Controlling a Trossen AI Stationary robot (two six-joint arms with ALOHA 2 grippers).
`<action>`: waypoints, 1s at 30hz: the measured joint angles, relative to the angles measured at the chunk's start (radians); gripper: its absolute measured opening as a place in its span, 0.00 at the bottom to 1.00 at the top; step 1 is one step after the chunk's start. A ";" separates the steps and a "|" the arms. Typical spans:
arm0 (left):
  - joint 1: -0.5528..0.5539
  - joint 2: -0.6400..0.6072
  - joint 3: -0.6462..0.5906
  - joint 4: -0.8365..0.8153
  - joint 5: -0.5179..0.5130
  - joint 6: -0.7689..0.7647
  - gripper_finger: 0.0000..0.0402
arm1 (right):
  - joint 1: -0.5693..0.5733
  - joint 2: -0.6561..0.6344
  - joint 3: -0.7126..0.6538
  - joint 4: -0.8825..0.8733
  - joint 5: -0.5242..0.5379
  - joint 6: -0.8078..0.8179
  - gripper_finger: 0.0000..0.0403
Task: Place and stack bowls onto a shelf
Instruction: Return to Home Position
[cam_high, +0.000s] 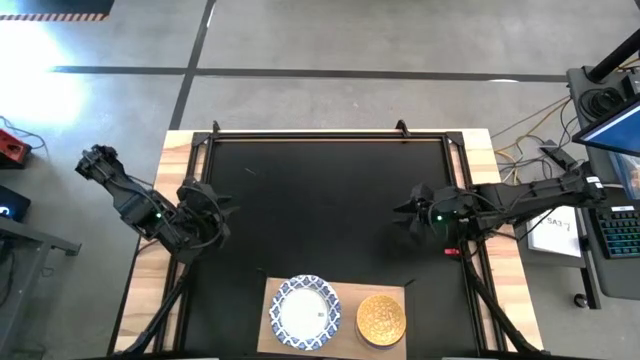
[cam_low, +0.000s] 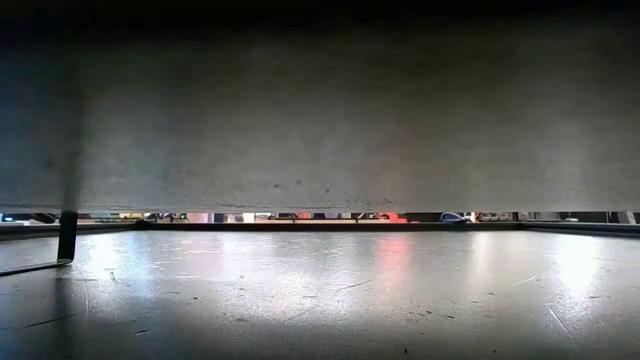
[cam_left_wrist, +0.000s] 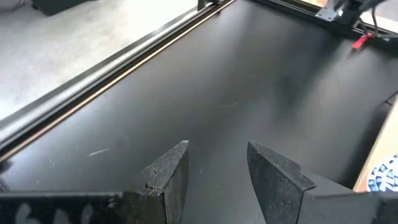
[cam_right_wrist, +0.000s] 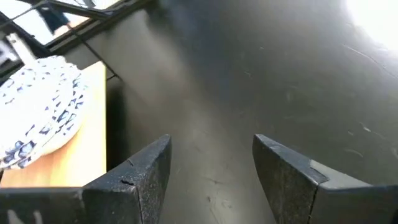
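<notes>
A light-wood shelf (cam_high: 345, 292) lies at the table's near edge. On it rest a white bowl with a blue patterned rim (cam_high: 305, 310) and, to its right, a yellow-gold bowl (cam_high: 381, 319). My left gripper (cam_high: 222, 212) hovers open over the black mat at the table's left side, holding nothing. My right gripper (cam_high: 405, 215) hovers open over the mat at the right side, also empty. The right wrist view shows the white bowl (cam_right_wrist: 37, 102) on the shelf (cam_right_wrist: 74, 162). The left wrist view catches the bowl's rim (cam_left_wrist: 382, 174).
The black mat (cam_high: 330, 200) fills the table between the arms, framed by a black rail (cam_high: 310, 134) at the far side. The low view shows only the mat surface (cam_low: 320, 290) under a grey board. A desk with a keyboard (cam_high: 620, 230) stands right of the table.
</notes>
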 joint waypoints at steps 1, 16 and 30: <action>0.000 -0.007 -0.015 0.004 0.000 -0.015 0.36 | 0.002 -0.011 -0.021 0.027 -0.005 -0.020 0.53; 0.000 -0.015 -0.088 0.053 0.000 -0.035 0.36 | 0.004 -0.134 -0.346 0.596 -0.108 -0.262 0.53; 0.000 -0.015 -0.097 0.081 -0.001 -0.032 0.36 | 0.004 -0.182 -0.552 0.862 -0.099 -0.226 0.53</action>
